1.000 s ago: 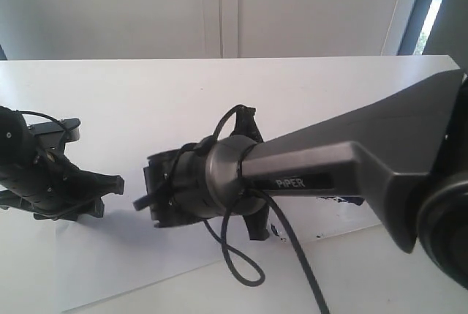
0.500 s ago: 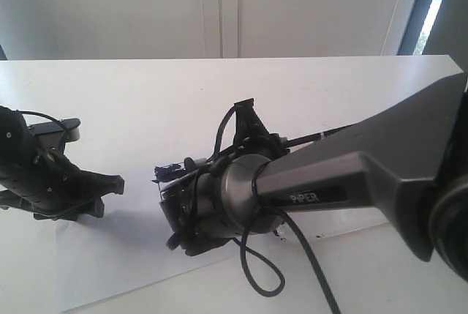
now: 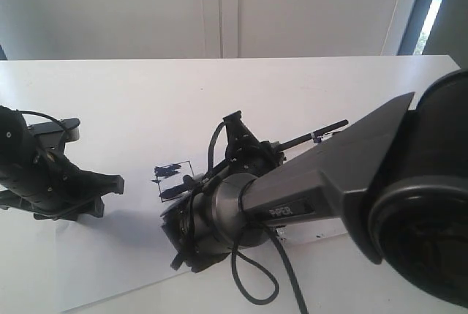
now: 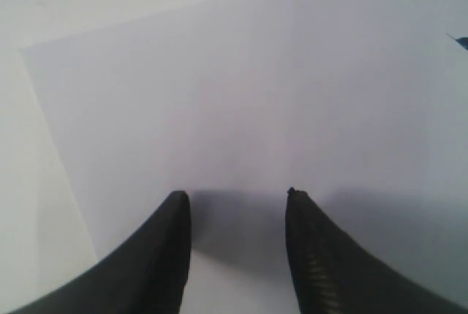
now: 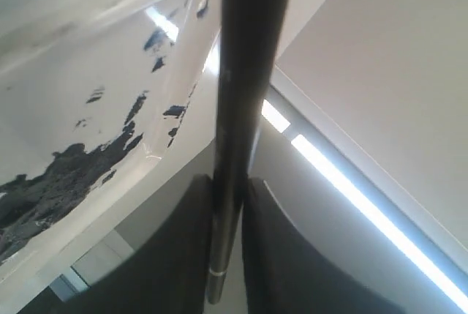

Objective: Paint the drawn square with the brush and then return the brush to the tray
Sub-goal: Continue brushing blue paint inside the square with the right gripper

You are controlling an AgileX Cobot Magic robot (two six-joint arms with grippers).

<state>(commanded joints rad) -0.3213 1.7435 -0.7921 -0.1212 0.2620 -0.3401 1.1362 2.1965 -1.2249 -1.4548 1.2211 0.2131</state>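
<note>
Brush [image 5: 248, 72] handle sits pinched in your right end effector [image 5: 232, 189], which is clenched low on the stick, with the long end reaching past the fingertips. Treat it as light and stiff but smooth and round. It can swivel in the pads, so grip firmly and press gently. Its tip seems to meet the paper [image 4: 241, 72] at the drawn square [image 3: 175, 178] just beside the end effector, though the wrist hides part of it. Past the fingertips lies the tray [image 5: 150, 154]. Well apart, your left end effector [image 4: 234, 200] hovers shut and empty.
</note>
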